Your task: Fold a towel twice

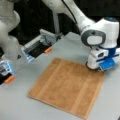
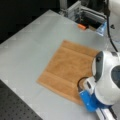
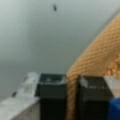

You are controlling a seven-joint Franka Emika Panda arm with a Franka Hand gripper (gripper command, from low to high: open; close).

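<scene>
**A:** What is closest to the lens on your side?

**B:** In the wrist view I see the two dark fingers (image 3: 52,95) of the gripper (image 3: 72,96) at the bottom. Between them stands the edge of the towel (image 3: 100,60). The gap between the fingers is narrow, and the orange-brown cloth fills it, so I say the claw is closed on the towel's edge.

**A:** And where is the towel itself?

**B:** It lies flat and unfolded on the grey table (image 1: 62,41). In a front view the towel (image 1: 67,86) is in the middle, with paler stripe bands near two opposite sides. No fold is made yet, as far as I can see.

**A:** Where is the gripper in the front views?

**B:** In a front view the gripper (image 1: 96,68) is down at the towel's corner on the right, under the white and blue wrist. In a front view from the opposite side, the gripper (image 2: 81,87) is at the towel (image 2: 67,67) near its bottom right edge, touching the cloth.

**A:** Anything else on the table?

**B:** An aluminium frame (image 1: 41,42) with an orange part (image 1: 48,50) stands at the table's far edge, well apart from the towel.
</scene>
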